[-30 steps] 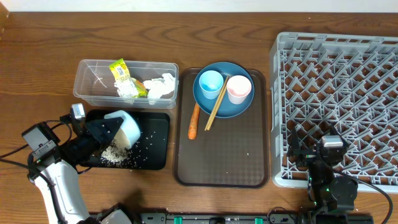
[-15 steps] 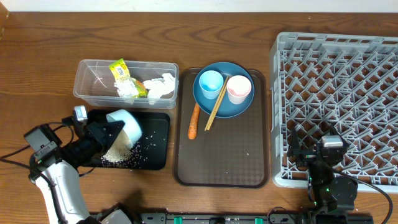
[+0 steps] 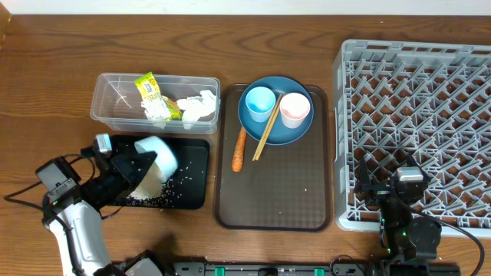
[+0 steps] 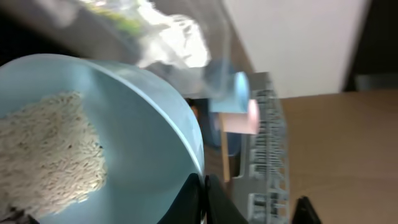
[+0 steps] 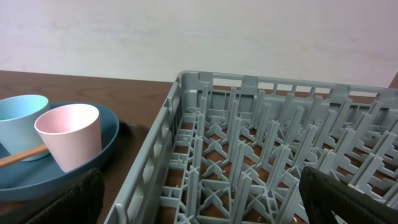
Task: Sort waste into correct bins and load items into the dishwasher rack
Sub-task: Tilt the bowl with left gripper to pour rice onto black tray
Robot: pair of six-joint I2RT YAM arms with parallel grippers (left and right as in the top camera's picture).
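White rice point(image 4: 50, 149) sits in the bowl point(image 3: 156, 159): left gripper point(image 4: 204, 186) clamped on its rim, tilt steeper over the black tray point(image 3: 193, 152); right gripper point(image 5: 199, 199) open.

Even bright overhead light, soft shadows, left wrist view motion-blurred

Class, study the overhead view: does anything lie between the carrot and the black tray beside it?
Only the raised rim of the brown tray lies between the carrot and the black tray. The tilted bowl hangs over that tray, further left.
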